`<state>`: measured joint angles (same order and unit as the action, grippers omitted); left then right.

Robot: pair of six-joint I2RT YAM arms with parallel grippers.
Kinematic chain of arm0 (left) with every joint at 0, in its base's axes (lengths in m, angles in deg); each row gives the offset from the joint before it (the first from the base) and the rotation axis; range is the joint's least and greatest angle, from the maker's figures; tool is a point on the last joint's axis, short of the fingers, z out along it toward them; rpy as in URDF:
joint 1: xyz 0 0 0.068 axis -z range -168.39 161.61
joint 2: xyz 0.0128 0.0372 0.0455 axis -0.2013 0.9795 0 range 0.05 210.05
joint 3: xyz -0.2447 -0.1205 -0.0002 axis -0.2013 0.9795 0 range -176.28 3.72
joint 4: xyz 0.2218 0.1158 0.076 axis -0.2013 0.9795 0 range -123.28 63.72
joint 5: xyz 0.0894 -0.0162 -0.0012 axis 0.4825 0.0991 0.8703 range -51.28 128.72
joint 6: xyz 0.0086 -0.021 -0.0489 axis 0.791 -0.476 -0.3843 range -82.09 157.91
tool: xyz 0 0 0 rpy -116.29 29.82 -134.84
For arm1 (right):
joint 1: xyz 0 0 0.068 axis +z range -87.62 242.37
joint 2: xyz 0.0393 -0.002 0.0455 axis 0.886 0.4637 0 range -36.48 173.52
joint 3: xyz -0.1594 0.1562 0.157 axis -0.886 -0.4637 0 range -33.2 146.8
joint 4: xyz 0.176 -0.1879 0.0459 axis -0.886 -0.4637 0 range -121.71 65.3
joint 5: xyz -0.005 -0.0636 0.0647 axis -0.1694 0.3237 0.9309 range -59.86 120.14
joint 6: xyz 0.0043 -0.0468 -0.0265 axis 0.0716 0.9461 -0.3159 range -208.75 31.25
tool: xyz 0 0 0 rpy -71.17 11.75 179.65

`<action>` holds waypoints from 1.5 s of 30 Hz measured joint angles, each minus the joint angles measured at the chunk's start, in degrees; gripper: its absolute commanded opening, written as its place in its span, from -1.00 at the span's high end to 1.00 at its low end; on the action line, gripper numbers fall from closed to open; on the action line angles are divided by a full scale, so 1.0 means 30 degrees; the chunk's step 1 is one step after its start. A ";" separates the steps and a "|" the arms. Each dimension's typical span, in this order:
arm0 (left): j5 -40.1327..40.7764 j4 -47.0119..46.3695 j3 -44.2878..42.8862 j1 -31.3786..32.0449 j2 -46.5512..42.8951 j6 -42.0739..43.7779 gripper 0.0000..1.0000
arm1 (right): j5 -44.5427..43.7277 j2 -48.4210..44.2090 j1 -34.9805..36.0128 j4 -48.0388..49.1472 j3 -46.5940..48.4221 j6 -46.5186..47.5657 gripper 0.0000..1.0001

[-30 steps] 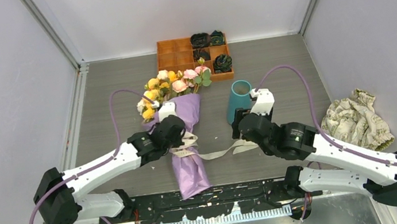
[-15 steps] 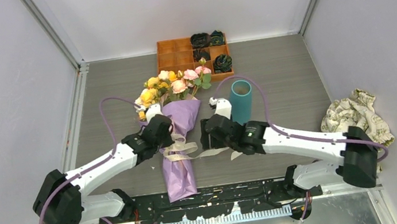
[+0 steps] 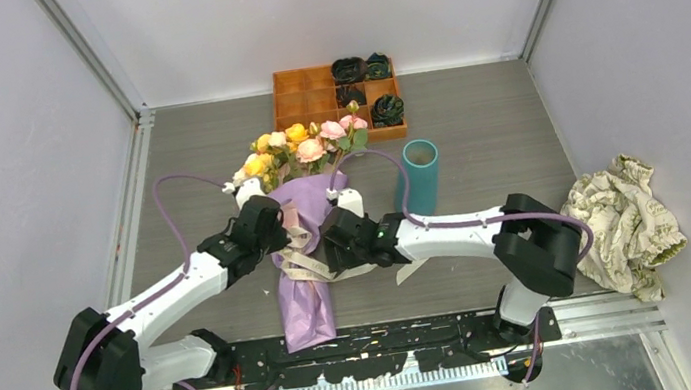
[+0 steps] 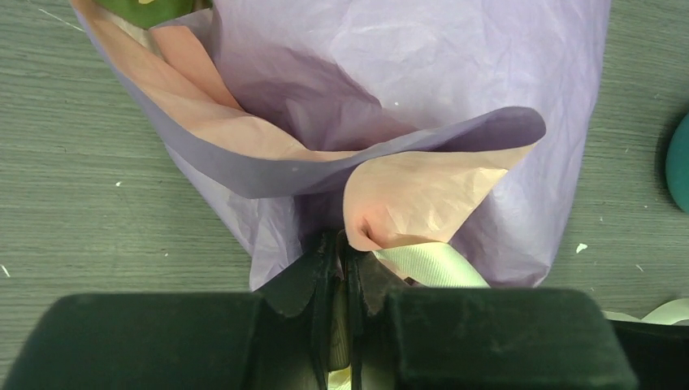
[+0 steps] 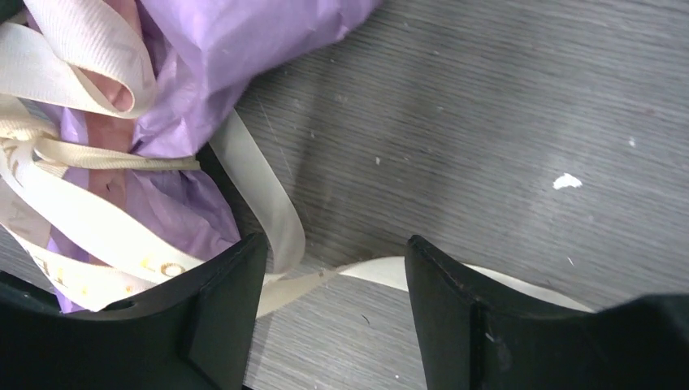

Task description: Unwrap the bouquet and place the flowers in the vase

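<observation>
- Bouquet (image 3: 310,202): lies flat on the table (image 3: 484,126), heads toward the far side, stem end toward the arm bases. It is fully wrapped.
- Paper (image 4: 422,73): purple outside, pink inside, closed around the stems. One pink-lined fold curls open near the top.
- Ribbon (image 5: 77,49): the bow is tied around the bouquet's waist and one long tail trails right across the table.
- Flowers (image 3: 300,148): bundled inside the paper, none loose.
- Vase (image 3: 419,177): upright and empty, just right of the bouquet and apart from it.
- Left gripper (image 4: 340,253): at the bouquet's left side, jaws almost together with a pale strip of ribbon pinched between them.
- Right gripper (image 5: 331,258): low at the right of the bow, jaws apart, holding nothing. The ribbon tail runs on the table between them.
- Progress: early, judging by the layout. The bow, the paper and all transfer to the vase remain.
</observation>
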<state>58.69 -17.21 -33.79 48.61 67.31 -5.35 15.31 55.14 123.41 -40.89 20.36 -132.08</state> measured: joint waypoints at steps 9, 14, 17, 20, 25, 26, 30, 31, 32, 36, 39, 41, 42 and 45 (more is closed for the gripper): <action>-0.0532 -0.0204 0.0160 -0.0503 0.0000 0.0073 0.78 | 0.0656 0.0721 0.0197 0.0947 0.1093 0.0568 -0.39; -0.0721 -0.0444 0.0270 -0.0612 0.0000 0.0073 0.78 | 0.0991 -0.0189 0.1020 0.1209 0.1086 0.0685 -0.38; -0.0867 -0.0648 0.0335 -0.0641 0.0102 0.0073 0.79 | 0.1362 -0.0328 0.1304 0.1872 0.1086 0.0743 -0.36; -0.1035 -0.0823 0.0342 -0.0656 0.0262 0.0066 0.79 | 0.1792 -0.0233 0.1384 0.2288 0.1086 0.0743 -0.34; -0.1093 -0.0918 0.0423 -0.0692 0.0270 0.0066 0.79 | 0.2295 0.0357 0.1632 0.3169 0.1093 0.0729 -0.29; -0.1100 -0.0947 0.0437 -0.0699 0.0277 0.0066 0.79 | 0.2361 0.0481 0.1712 0.3242 0.1093 0.0721 -0.29; -0.1107 -0.0998 0.0452 -0.0721 0.0277 0.0066 0.78 | 0.2492 0.0670 0.2047 0.3337 0.1100 0.0714 -0.29; -0.1107 -0.1013 0.0466 -0.0729 0.0277 0.0066 0.79 | 0.2492 0.0663 0.2120 0.3395 0.1115 0.0721 -0.29; -0.1107 -0.1027 0.0488 -0.0750 0.0284 0.0066 0.79 | 0.2492 0.0656 0.2149 0.3424 0.1122 0.0721 -0.29; -0.1195 -0.1166 0.0517 -0.0882 0.0437 0.0073 0.79 | 0.2484 0.0576 0.2222 0.3424 0.1158 0.0736 -0.26; -0.1246 -0.1282 0.0517 -0.0940 0.0692 0.0073 0.79 | 0.2484 0.0576 0.2229 0.3446 0.1188 0.0729 -0.23; -0.1297 -0.1319 0.0517 -0.0969 0.0794 0.0073 0.79 | 0.2448 0.0576 0.2331 0.3432 0.1253 0.0736 -0.23; -0.1326 -0.1333 0.0517 -0.0991 0.0823 0.0073 0.79 | 0.2361 0.0546 0.2382 0.3381 0.1319 0.0750 -0.23; -0.1384 -0.1450 0.0561 -0.1020 0.0889 0.0073 0.79 | 0.2120 0.0226 0.2667 0.2994 0.1647 0.0882 -0.23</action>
<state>54.53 -21.55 -32.11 45.55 69.98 -5.13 21.67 55.81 131.41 -31.91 25.30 -129.44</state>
